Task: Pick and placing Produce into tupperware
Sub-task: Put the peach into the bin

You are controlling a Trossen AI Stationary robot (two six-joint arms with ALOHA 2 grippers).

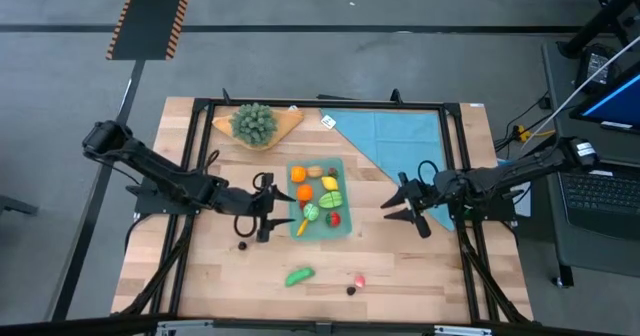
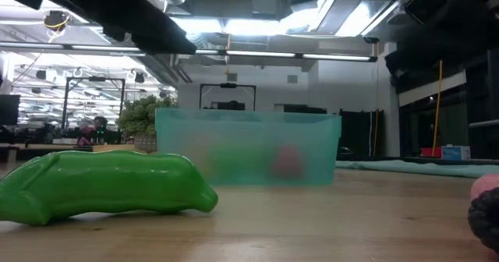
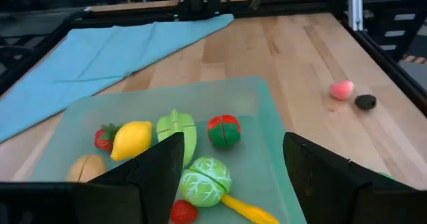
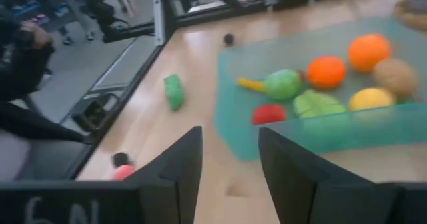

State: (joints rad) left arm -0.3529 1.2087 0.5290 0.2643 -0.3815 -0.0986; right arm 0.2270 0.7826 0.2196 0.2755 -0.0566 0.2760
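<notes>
The tupperware (image 1: pixel 319 198) sits mid-tabletop (image 1: pixel 200 276), already holding most produce. The left claw (image 1: pixel 262 208), spread wide and empty, hovers at its edge; the right claw (image 1: pixel 408 205), partly open and empty, flanks the opposite side. A green pod (image 1: pixel 299 275) lies outside, unpicked.

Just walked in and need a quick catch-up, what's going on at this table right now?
Two dark robot arms are packing small toy produce into a shallow translucent teal plastic container at mid-table. It already holds about ten pieces, including two orange round fruits and a yellow lemon. The left pincer sits open at the container's left edge, holding nothing; the right pincer waits open to its right, also holding nothing. Still out on the wood: a green pea pod, a pink piece and two small dark pieces.
</notes>
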